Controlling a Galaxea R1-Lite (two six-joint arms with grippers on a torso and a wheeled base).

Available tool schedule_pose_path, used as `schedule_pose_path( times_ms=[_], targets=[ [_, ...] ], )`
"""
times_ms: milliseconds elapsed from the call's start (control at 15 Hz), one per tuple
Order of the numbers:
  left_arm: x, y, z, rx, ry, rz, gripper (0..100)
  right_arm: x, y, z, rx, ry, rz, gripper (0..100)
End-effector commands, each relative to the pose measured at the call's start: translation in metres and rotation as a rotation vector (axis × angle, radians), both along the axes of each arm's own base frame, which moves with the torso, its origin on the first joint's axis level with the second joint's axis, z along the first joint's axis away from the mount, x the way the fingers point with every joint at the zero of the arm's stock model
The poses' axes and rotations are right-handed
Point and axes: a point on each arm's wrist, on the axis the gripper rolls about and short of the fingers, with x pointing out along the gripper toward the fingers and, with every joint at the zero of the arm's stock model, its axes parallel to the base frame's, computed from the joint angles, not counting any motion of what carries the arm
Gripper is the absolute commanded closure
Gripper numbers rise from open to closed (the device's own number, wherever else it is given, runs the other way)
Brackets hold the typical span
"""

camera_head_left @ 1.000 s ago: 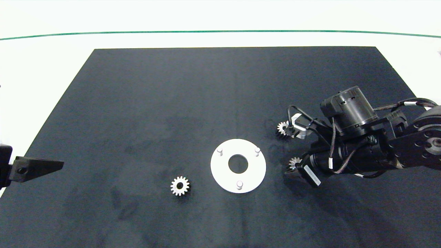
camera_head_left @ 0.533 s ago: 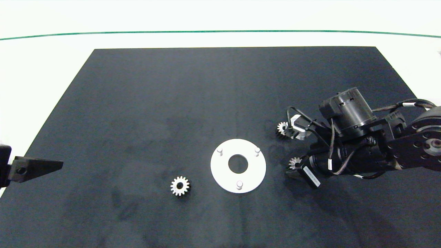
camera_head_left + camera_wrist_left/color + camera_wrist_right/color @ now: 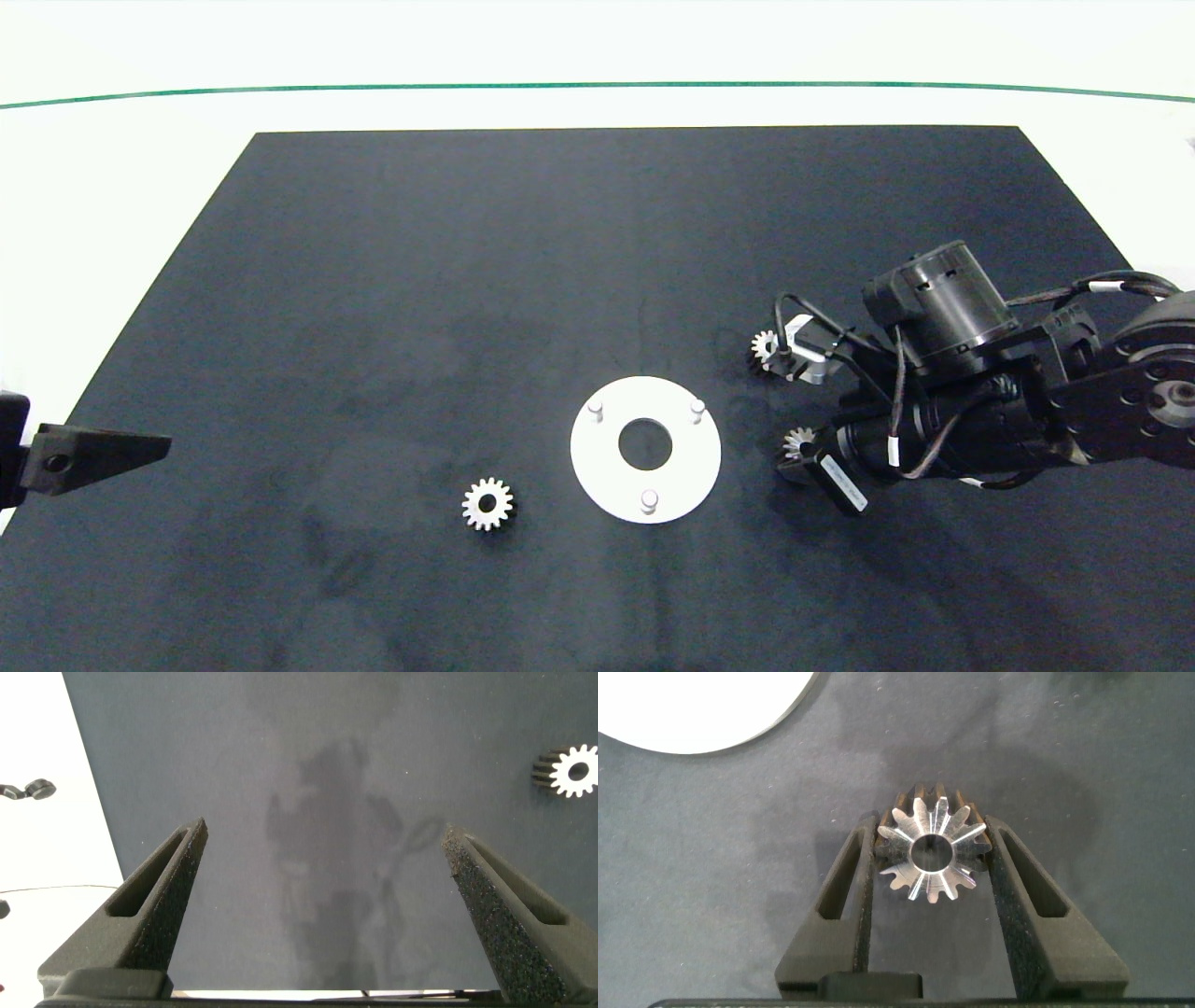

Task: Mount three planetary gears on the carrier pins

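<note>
Fingers (image 3: 862,873) of right gripper (image 3: 931,859) now clamped on one planetary gear (image 3: 932,854), right of carrier disc (image 3: 686,467); pickup secured, pins unfilled.

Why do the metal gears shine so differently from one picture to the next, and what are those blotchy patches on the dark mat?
Right wrist view: the gear between the right gripper fingers catches glare on its tooth faces. Head view: the lone gear looks flat white and casts a small shadow on the mat. Left wrist view: faint smudges mottle the mat between the open left gripper fingers.
</note>
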Motion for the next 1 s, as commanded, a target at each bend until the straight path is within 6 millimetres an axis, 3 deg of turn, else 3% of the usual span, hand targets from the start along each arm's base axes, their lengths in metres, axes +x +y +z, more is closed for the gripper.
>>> schedule_pose_path(
  times_ms=[67, 267, 467, 667, 800, 1000],
  targets=[
    [-0.002, 0.000, 0.001, 0.001, -0.004, 0.001, 0, -0.005, 0.001, 0.004, 0.006, -0.008, 0.013, 66],
    [-0.004, 0.000, 0.001, 0.000, -0.010, 0.001, 0, -0.013, 0.008, 0.010, 0.039, -0.018, 0.021, 72],
    [-0.012, 0.001, 0.004, 0.013, -0.032, -0.008, 0, -0.031, 0.021, 0.032, 0.068, -0.093, 0.072, 78],
    [-0.027, 0.003, 0.008, 0.034, -0.081, -0.024, 0, -0.035, 0.045, 0.057, 0.117, -0.171, 0.127, 84],
    [-0.039, 0.004, 0.016, 0.041, -0.148, -0.034, 0, -0.029, 0.070, 0.057, 0.136, -0.167, 0.155, 84],
    [-0.044, 0.005, 0.024, 0.031, -0.243, -0.022, 0, -0.032, 0.091, 0.049, 0.098, -0.106, 0.203, 84]
  ],
)
